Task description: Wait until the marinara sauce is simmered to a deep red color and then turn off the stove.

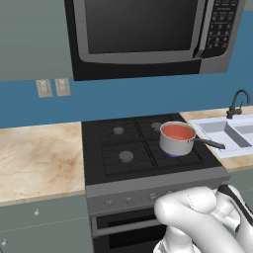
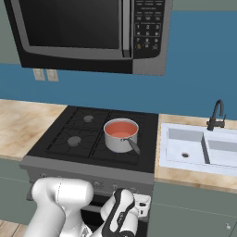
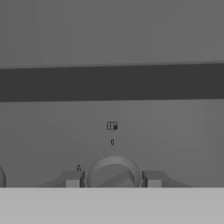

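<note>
- The gripper [image 3: 113,179] sits right at the stove's [image 1: 148,185] grey front panel, low and close to the oven front; its fingers [image 3: 73,179] stand on either side of a round knob [image 3: 114,174], closed down to about the knob's width. Whether the pads actually touch the knob I cannot tell.
- Above the knob is a small printed mark on the panel, then a dark band running straight across, the cooktop's front edge.
- In the base views the arm's white elbow crowds the space in front of the oven door.
- The cooktop is black with four grates; the two left burners are bare.
- The saucepan [image 1: 177,142] stands on the front right burner, a little blue flame at its base, its dark handle [image 1: 210,144] pointing right toward the sink [image 1: 228,134].
- The sauce [image 1: 177,132] inside is orange-red, flat, well below the rim.
- Bare counter [image 1: 37,158] lies left of the stove.
- The microwave [image 1: 148,34] hangs over the back burners.
</note>
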Robot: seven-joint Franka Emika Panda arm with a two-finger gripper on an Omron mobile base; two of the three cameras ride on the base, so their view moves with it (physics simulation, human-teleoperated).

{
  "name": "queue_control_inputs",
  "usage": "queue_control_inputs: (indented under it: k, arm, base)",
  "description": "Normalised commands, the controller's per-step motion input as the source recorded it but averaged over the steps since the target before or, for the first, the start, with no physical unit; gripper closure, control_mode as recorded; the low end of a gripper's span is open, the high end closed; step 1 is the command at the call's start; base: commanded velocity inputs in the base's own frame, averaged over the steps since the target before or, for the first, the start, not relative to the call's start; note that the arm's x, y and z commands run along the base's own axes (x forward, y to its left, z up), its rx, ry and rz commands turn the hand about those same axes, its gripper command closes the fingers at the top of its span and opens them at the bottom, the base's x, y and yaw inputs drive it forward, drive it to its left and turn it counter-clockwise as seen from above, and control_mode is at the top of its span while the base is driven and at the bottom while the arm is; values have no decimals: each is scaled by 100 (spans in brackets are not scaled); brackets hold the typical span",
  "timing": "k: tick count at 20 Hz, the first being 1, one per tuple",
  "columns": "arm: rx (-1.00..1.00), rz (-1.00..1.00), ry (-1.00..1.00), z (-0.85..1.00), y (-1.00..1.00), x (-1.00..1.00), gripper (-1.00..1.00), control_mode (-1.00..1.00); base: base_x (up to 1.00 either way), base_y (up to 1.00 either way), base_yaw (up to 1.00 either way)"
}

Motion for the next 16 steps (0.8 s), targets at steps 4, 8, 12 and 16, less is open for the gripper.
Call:
queue_control_inputs:
  k: [4, 8, 12, 16]
  arm:
    - [0, 0, 0, 0, 0, 0, 100, -100]
    - [0, 0, 0, 0, 0, 0, 100, -100]
    - [0, 0, 0, 0, 0, 0, 100, -100]
    - [0, 0, 0, 0, 0, 0, 100, -100]
  base:
    - [0, 0, 0]
    - [0, 0, 0]
    - [0, 0, 0]
    - [0, 0, 0]
